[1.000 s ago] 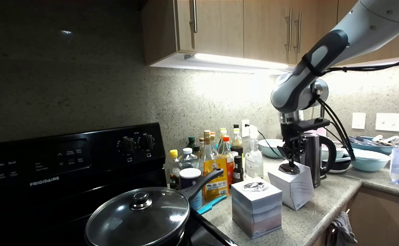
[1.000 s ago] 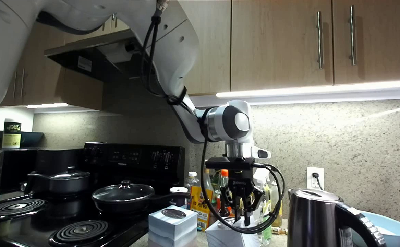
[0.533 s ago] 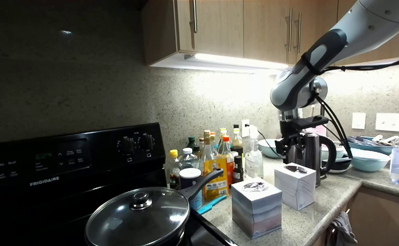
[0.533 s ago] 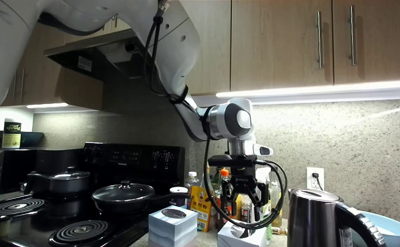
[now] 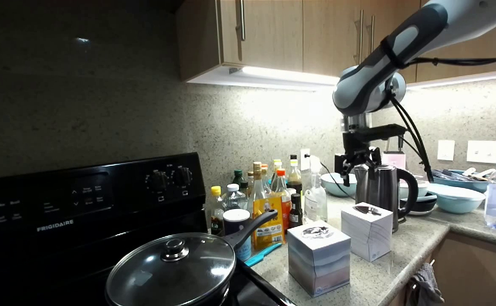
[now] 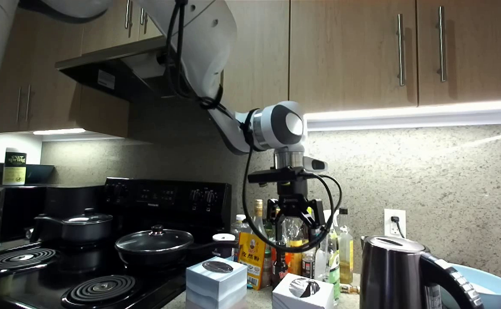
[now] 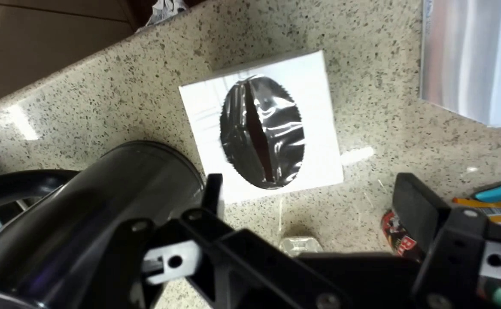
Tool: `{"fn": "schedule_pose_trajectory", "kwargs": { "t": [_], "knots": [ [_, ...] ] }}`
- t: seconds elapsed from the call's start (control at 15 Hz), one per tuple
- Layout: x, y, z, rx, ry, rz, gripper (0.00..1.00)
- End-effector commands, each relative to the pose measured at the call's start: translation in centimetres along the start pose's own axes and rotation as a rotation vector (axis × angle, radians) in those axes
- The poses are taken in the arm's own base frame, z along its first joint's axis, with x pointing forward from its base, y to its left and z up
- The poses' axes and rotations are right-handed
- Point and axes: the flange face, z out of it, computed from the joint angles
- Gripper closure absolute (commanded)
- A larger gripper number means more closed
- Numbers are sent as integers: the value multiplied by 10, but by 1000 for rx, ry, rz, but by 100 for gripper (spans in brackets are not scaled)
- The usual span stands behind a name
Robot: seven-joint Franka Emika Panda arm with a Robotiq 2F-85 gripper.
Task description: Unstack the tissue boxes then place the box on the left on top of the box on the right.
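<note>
Two tissue boxes stand upright and apart on the counter. On the left in both exterior views is the box with grey, blue and pinkish waves (image 5: pixel 319 265); the white box with fine lines (image 5: pixel 369 233) is on the right. The gripper (image 6: pixel 296 231) hangs above the white box, clear of it, with nothing between its spread fingers. From the wrist, the white box's top (image 7: pixel 323 124) shows whole, with dark film and a slit in its oval opening. Only part of the wavy box (image 7: pixel 460 64) appears there, at the upper right.
A steel kettle (image 5: pixel 373 187) stands close behind the white box. Several bottles (image 5: pixel 273 187) line the wall. A lidded pan (image 5: pixel 171 263) sits on the stove, its handle pointing toward the bottles. A blue knife-like item (image 5: pixel 264 254) lies beside the wavy box.
A second ago the gripper's fingers were at the top opening of the white box, which was tilted. The fingers have spread, the box now stands flat, and the arm has risen.
</note>
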Motion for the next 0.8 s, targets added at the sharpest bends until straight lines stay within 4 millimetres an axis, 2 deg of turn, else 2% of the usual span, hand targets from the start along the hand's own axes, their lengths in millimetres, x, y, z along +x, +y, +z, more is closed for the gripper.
{"fn": "schedule_pose_trajectory", "kwargs": {
  "t": [0.0, 0.2, 0.27, 0.4, 0.6, 0.73],
  "knots": [
    [-38, -30, -49, -57, 37, 1, 0],
    [-58, -56, -83, -107, 83, -13, 0],
    [-37, -50, -70, -69, 59, -19, 0],
    [-42, -56, -80, -69, 75, -27, 0],
    [-38, -51, -71, -72, 60, -15, 0],
    [-38, -54, -65, -58, 45, -21, 0]
  ]
}}
